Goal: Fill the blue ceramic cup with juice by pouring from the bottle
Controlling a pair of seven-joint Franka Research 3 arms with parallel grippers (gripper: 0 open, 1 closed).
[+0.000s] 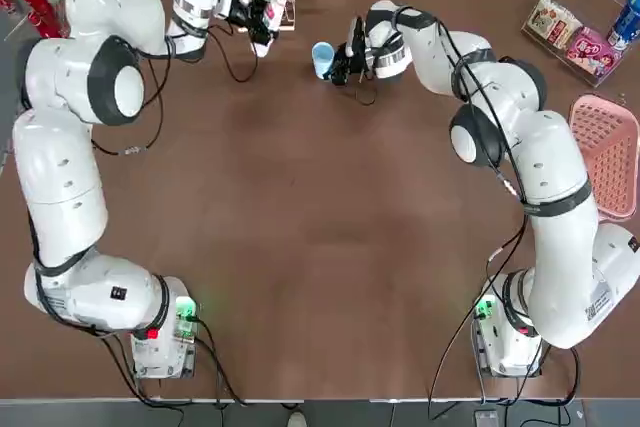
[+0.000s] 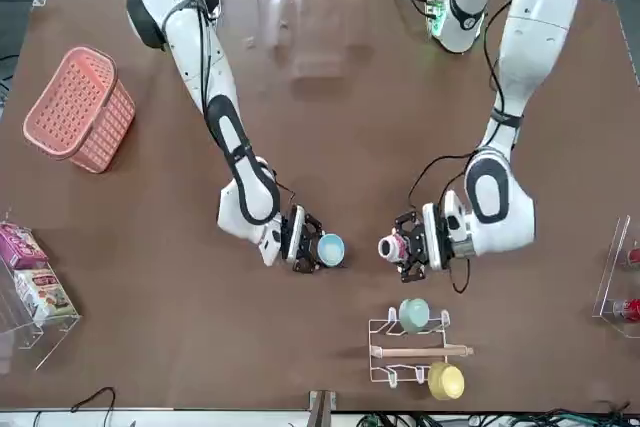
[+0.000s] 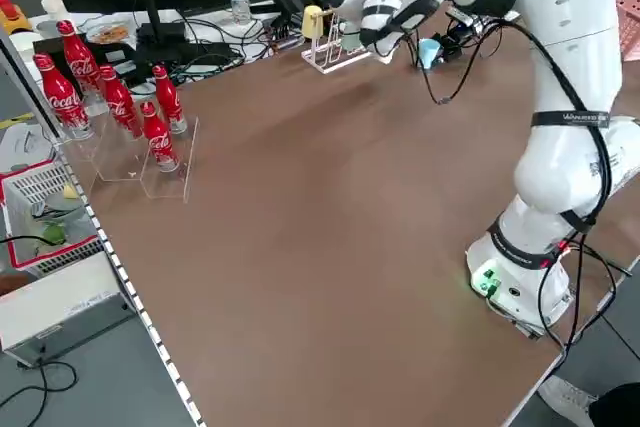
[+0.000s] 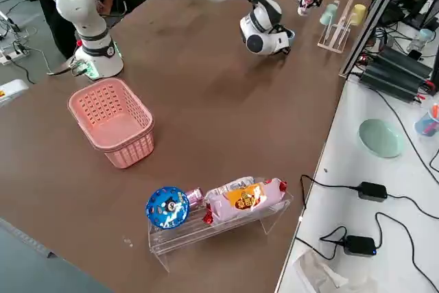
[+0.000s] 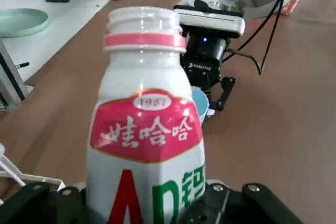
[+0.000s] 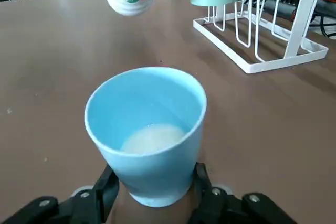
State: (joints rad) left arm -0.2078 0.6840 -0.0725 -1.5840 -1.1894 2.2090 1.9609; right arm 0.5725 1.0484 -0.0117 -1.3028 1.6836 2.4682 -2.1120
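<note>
While my left gripper (image 5: 152, 208) clasps the open white bottle (image 5: 147, 129) beside the rack (image 6: 262, 40), my right gripper (image 6: 155, 195) holds the blue cup (image 6: 152, 135), pale liquid (image 6: 153, 138) inside.

Tabletop (image 1: 300, 247): evenly bright, with a soft pale sheen across its middle
Shadows: faint and soft-edged, dark patches beside the arms
Bottle (image 5: 147, 124): small white glints at the shoulder
Cup interior (image 6: 152, 114): softly lit, shading gently
White far table (image 4: 370, 190): brightest area, nearly washed out
</note>
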